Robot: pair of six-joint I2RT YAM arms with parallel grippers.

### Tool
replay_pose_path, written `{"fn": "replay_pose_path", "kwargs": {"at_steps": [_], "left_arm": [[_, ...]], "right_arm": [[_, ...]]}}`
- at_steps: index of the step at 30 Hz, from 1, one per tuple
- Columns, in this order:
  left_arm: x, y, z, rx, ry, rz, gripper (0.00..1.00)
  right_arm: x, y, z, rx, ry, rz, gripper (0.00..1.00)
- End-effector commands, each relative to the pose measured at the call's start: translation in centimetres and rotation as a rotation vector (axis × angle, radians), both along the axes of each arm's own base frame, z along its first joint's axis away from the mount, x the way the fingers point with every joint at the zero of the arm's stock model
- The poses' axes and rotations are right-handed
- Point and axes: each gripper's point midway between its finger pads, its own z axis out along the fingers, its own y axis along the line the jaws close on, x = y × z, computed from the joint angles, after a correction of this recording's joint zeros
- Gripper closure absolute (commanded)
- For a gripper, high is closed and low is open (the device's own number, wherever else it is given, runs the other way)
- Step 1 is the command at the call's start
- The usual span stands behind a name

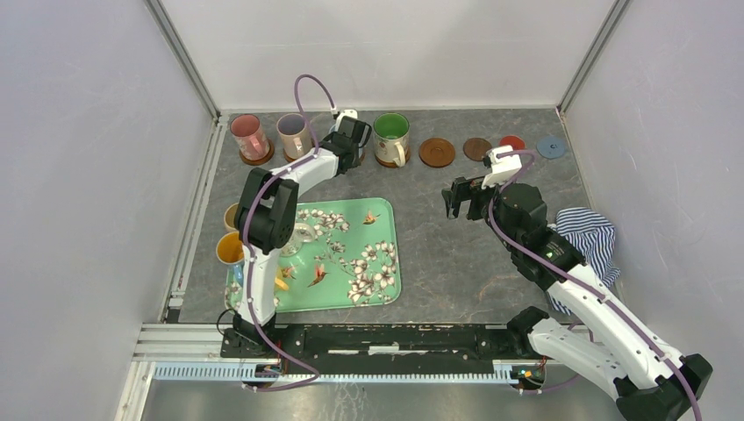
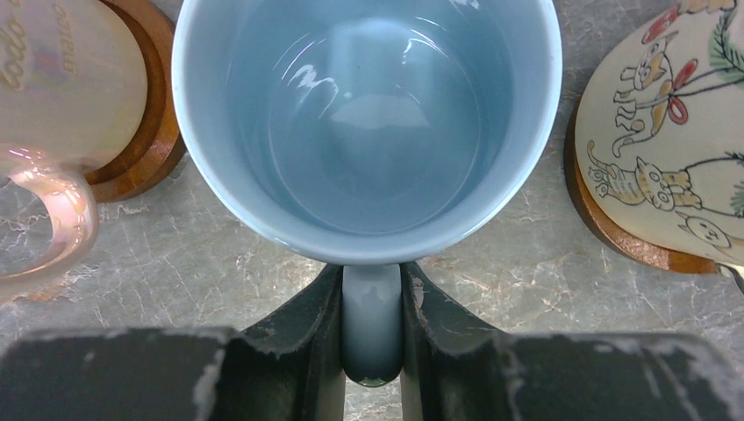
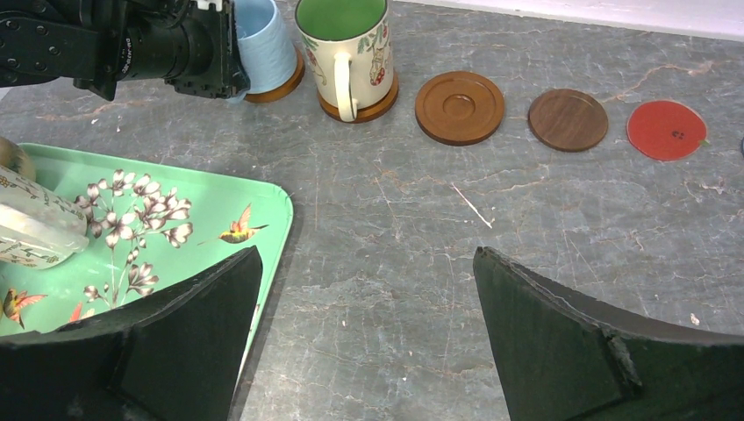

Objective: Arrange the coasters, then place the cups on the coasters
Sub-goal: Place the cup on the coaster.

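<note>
The only writing that shows stands on the pearly pink-cream ceramic mug with a glossy looped handle [image 2: 61,79], in the upper left corner of the left wrist view. Slanted gilt cursive letters run across its side in two lines, both cut off by the top edge of the frame. The first line reads roughly "todo", followed by a stroke that cannot be made out. The second reads something like "mance", with its opening letters out of frame. In the overhead view and the right wrist view nothing is large enough to read.
</note>
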Motion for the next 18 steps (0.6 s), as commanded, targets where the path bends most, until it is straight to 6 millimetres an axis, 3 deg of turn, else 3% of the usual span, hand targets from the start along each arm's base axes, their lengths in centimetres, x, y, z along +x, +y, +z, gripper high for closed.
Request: {"fn": "replay_pose_path", "kwargs": {"at_steps": [1,12,18], "left_arm": [[2.2,1.5,1.8,0.037,-0.066,0.042,0.98],[2.5,1.5,1.8,0.018,-0.057,0.019,0.97],[2.4,1.4,2.9,0.003,-0.073,0.013,0.81]], "right_arm": [[0.3,0.4,2.0,0.029,-0.048,0.009,0.02],[0.4,0.5,2.0,0.028,-0.045,0.011,0.02],[0.4,0.6,1.9,0.027,-0.041,0.013,0.02]]}}
